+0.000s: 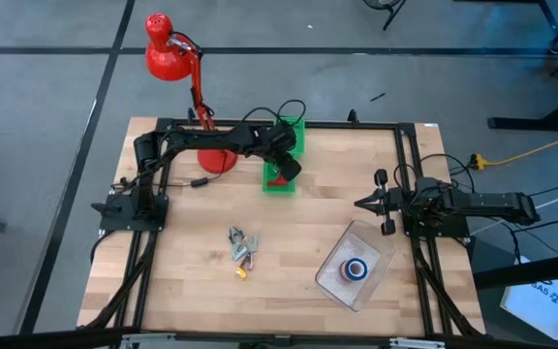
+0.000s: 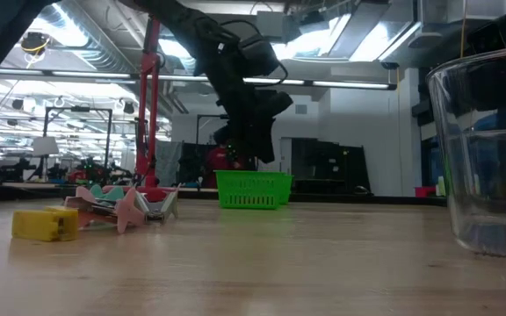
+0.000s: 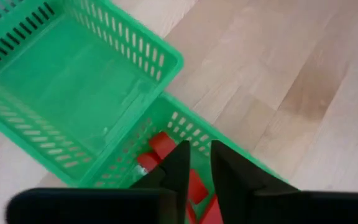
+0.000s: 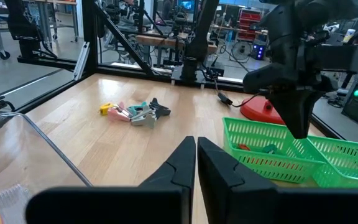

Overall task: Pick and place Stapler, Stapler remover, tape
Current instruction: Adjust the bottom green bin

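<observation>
Two green baskets [image 1: 284,160] stand side by side at the table's far middle. My left gripper [image 3: 202,163] hangs over the nearer one, fingers slightly apart and pointing down, just above its rim [image 2: 253,178]. A red stapler [image 3: 161,146] lies on that basket's floor under the fingers. A pile of stapler removers [image 1: 240,244] lies on the bare wood near the table's middle. Rolls of tape [image 1: 356,269] sit in a clear container [image 1: 381,254] at the near right. My right gripper [image 1: 364,204] waits shut at the right edge.
A red desk lamp [image 1: 168,53] stands with its base [image 1: 216,160] just left of the baskets, its cord running along the table. A small yellow piece [image 1: 242,273] lies near the stapler removers. Bare wood lies between the baskets and the container.
</observation>
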